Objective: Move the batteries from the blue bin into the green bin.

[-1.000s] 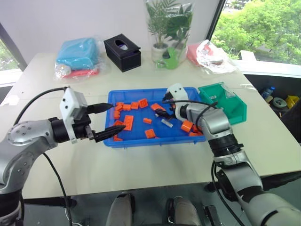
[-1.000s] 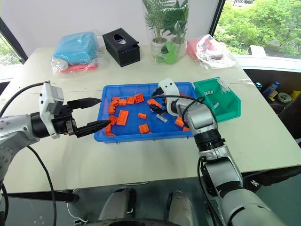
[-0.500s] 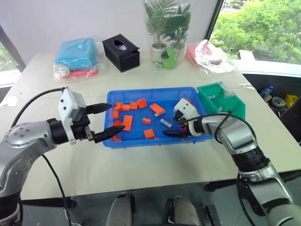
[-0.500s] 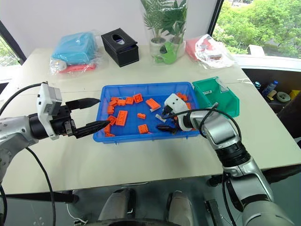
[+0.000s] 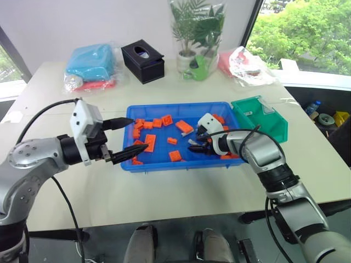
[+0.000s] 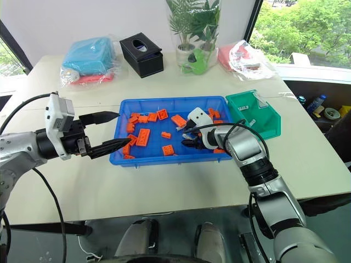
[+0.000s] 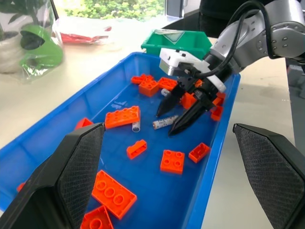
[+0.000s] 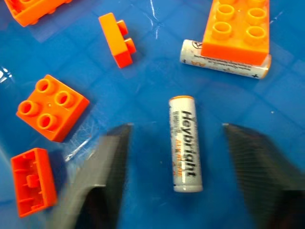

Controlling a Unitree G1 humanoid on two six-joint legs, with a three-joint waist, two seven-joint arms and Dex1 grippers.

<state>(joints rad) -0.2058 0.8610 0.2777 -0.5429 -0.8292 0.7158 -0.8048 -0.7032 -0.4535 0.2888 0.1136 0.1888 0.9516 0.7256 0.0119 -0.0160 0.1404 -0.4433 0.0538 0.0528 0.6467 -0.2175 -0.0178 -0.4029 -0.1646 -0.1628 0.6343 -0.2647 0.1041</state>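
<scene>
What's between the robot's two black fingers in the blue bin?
A battery lies on the blue bin floor between the right end effector's open fingers, seen in the right wrist view.

Beige table (image 5: 181, 181) carrying: blue bin (image 5: 171, 161) at centre, green bin (image 5: 274, 130) beside it; along far edge, bagged blue bundle (image 5: 90, 63), black box (image 5: 143, 61), bagged plant (image 5: 196, 33), red bagged item (image 5: 244, 63).

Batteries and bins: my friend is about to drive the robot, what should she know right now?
Right gripper: jaws open, straddling one battery lying on the blue bin floor, not gripped yet.
Left gripper: jaws open, holding nothing, at the blue bin's left edge.
A second battery lies partly under an orange block.
Green bin sits right of the blue bin.
Left to do: grip each battery and carry it to the green bin.
</scene>
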